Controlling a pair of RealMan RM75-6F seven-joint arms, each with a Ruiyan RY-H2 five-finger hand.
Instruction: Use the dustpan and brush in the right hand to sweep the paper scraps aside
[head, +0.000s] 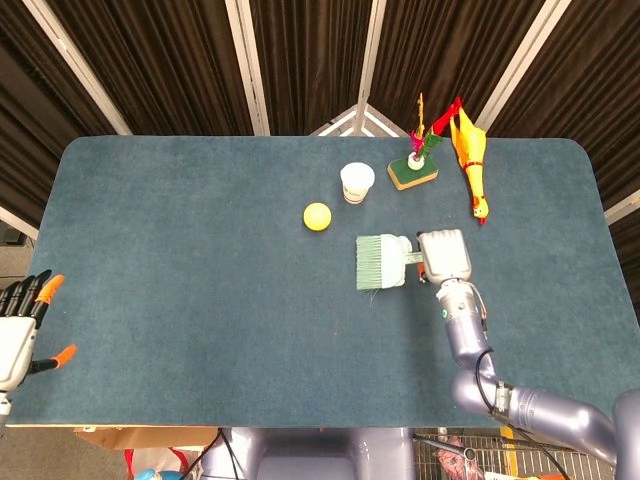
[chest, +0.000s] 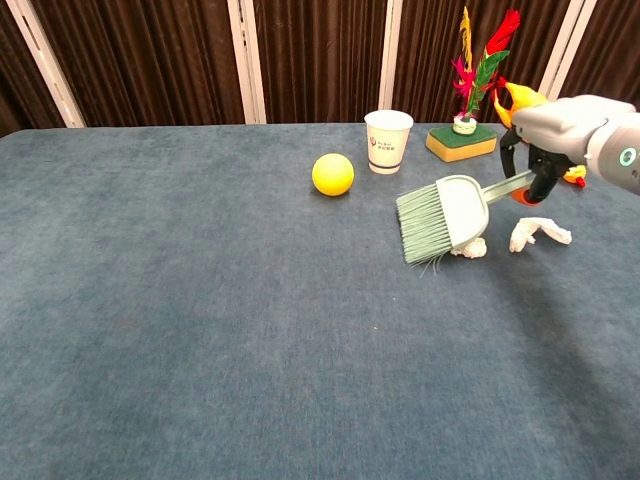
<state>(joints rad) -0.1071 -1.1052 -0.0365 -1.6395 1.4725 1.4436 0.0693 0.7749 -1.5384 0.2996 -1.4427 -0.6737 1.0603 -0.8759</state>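
Observation:
My right hand (head: 443, 255) (chest: 553, 135) grips the handle of a pale green brush (head: 379, 262) (chest: 442, 215), whose bristles point left. In the chest view, white paper scraps (chest: 538, 233) lie on the blue table just right of the brush head, and one small scrap (chest: 470, 247) sits at its lower edge. In the head view the scraps are mostly hidden under the brush and hand. My left hand (head: 20, 330) hovers open off the table's left front corner.
A yellow ball (head: 317, 216) (chest: 332, 174) and a white paper cup (head: 356, 182) (chest: 388, 141) stand behind the brush. A sponge with feathers (head: 413, 172) (chest: 461, 143) and a rubber chicken (head: 470, 160) lie at the back right.

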